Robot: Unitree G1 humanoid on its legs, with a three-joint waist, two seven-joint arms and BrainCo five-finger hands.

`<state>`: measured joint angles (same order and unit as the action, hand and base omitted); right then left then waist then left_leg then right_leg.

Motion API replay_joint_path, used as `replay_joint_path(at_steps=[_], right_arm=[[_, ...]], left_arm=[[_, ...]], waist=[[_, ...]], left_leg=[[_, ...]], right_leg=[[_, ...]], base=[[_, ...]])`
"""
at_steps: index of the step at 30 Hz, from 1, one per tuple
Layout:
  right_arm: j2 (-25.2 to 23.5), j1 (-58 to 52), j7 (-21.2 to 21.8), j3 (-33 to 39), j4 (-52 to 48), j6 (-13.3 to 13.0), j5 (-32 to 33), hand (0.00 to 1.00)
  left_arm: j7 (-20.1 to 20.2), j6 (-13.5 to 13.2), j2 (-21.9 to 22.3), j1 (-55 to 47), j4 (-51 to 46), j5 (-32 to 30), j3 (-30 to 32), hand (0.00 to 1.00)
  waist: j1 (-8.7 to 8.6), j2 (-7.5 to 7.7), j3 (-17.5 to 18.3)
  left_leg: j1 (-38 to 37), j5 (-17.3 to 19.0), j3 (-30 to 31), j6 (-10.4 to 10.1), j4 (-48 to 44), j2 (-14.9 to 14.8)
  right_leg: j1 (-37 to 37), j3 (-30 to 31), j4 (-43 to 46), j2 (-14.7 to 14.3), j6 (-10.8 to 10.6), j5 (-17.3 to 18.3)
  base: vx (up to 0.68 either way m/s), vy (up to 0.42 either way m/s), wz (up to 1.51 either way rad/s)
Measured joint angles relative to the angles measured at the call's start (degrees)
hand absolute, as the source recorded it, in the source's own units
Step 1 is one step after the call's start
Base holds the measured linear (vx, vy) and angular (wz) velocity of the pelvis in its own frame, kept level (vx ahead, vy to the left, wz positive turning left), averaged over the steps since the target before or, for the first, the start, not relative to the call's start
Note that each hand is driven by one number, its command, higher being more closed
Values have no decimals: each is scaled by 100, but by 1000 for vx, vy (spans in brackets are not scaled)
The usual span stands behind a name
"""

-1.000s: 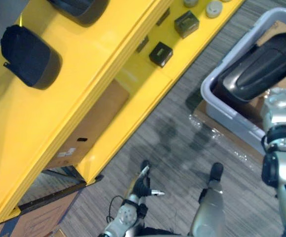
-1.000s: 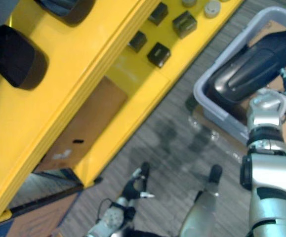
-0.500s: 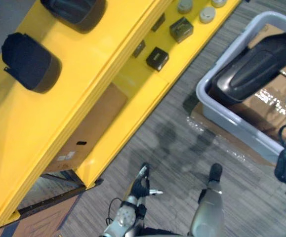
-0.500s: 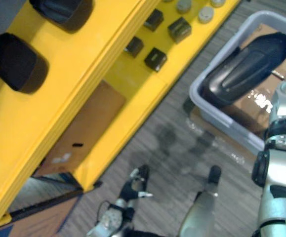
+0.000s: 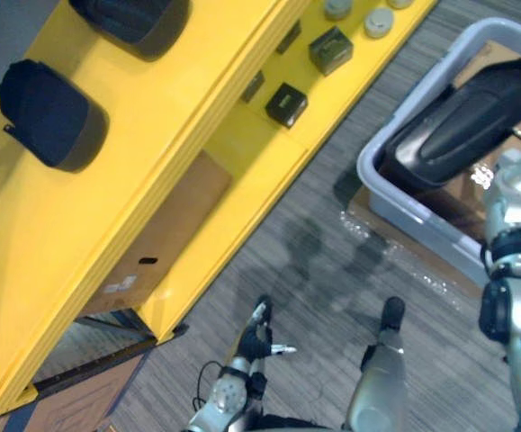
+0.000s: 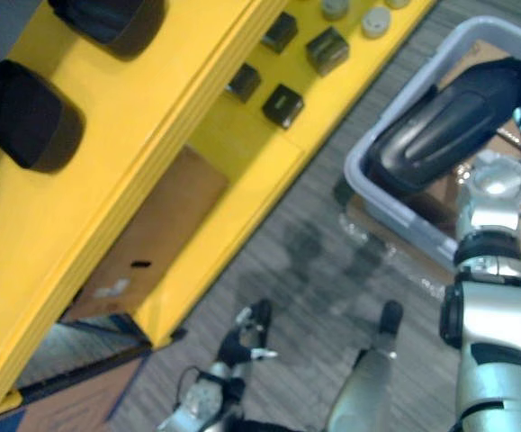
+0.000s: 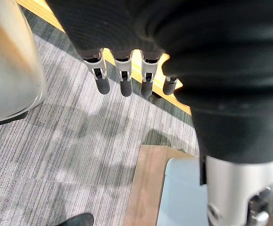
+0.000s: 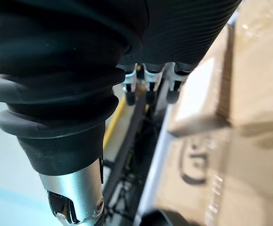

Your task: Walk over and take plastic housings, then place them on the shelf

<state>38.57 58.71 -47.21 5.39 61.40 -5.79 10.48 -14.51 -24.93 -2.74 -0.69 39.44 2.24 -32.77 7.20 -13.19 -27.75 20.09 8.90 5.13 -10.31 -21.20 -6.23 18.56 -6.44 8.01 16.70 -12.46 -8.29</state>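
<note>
The housing (image 5: 462, 126) lies propped across the bin (image 5: 406, 216), upper right, ready for the right robot hand (image 8: 149, 89), loose-fingered and empty like the left robot hand (image 7: 122, 77).

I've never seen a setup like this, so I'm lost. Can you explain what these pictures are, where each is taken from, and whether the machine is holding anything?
This is a walking humanoid robot with two arms and fingered hands. The two wide pictures come from a pair of cameras on its head, looking down. They show a yellow shelf with dark plastic housings on its top level, and small dark boxes and grey round caps lower down. To the right, on the carpet, a grey tub holds a long dark housing. The two close pictures come from cameras on the wrists, looking along the fingers. The left hand hangs low over the carpet; the right hand is near the tub. Both have relaxed fingers and hold nothing.
</note>
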Motion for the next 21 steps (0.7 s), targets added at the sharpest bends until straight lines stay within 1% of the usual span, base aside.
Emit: replay_joint_path(at_steps=[1,2,3,4,5,7,8,9,10,11,15,16,20,21], right_arm=[[-18,0,6,-62,0,20,-4,0],[-21,0,6,-93,1,151,-4,0],[-21,0,5,-94,5,182,-4,0],[-40,-4,5,-95,49,277,-2,0],[-63,-8,5,-95,53,440,-1,0],[-97,-14,30,-95,83,609,3,0],[-123,-65,160,-95,116,745,1,0],[-126,-75,188,-95,130,763,1,0],[-137,-125,315,-96,233,875,0,0],[-139,-147,354,-112,250,895,-11,0],[-115,-143,403,-116,259,1019,-5,0],[-114,-143,394,-116,274,1060,-4,100],[-103,-144,401,-115,329,1170,-7,100],[-65,-137,434,-116,329,1282,-15,100]], left_arm=[[-1,0,5,0,6,0,0,0],[-1,3,13,3,18,0,-2,0],[-1,3,17,3,21,0,-1,0],[-1,3,31,4,29,1,0,0],[-1,2,54,7,46,3,0,0],[-2,2,96,25,87,6,-1,0],[0,6,104,50,127,15,-8,0],[1,8,105,54,130,16,-8,0],[1,24,114,74,152,23,-8,0],[1,37,117,78,152,23,-7,0],[-9,143,140,121,174,115,-8,0],[-27,163,147,132,182,186,-7,0],[-44,167,147,135,184,192,-9,0],[-43,168,147,137,185,220,-10,0]], waist=[[5,-9,6],[5,-23,16],[6,-26,18],[15,-34,24],[24,-41,29],[26,-46,33],[27,-49,35],[27,-49,35],[35,-50,35],[38,-50,35],[58,-50,35],[63,-50,35],[67,-49,35],[71,-49,35]], left_leg=[[-1,-10,7,0,31,4],[1,-49,39,-3,84,28],[5,-55,46,-2,88,30],[9,-76,59,-3,117,30],[8,-100,64,-5,156,33],[6,-139,65,-11,191,38],[-11,-169,70,-16,258,37],[-11,-174,72,-17,266,37],[-7,-184,79,-22,278,36],[-6,-185,78,-22,279,36],[-4,-184,87,-22,278,32],[-2,-184,91,-22,279,32],[-8,-184,129,-22,280,31],[-10,-184,140,-23,279,29]], right_leg=[[0,-6,5,5,2,2],[1,-40,9,29,6,9],[1,-49,9,31,7,10],[7,-75,12,34,12,13],[20,-82,19,39,13,14],[43,-85,25,45,15,15],[46,-92,27,47,17,17],[48,-94,28,47,19,18],[59,-100,32,46,22,20],[61,-100,33,46,23,20],[61,-112,48,45,25,37],[62,-116,58,46,26,48],[65,-132,153,47,28,111],[66,-138,176,46,31,123]], base=[[-15,20,10],[-13,14,9],[-7,8,11],[-2,1,6],[-1,2,6],[11,1,3],[14,0,3],[17,0,4],[0,0,0],[0,0,0],[0,0,0],[0,0,0],[4,2,4],[6,1,3]])
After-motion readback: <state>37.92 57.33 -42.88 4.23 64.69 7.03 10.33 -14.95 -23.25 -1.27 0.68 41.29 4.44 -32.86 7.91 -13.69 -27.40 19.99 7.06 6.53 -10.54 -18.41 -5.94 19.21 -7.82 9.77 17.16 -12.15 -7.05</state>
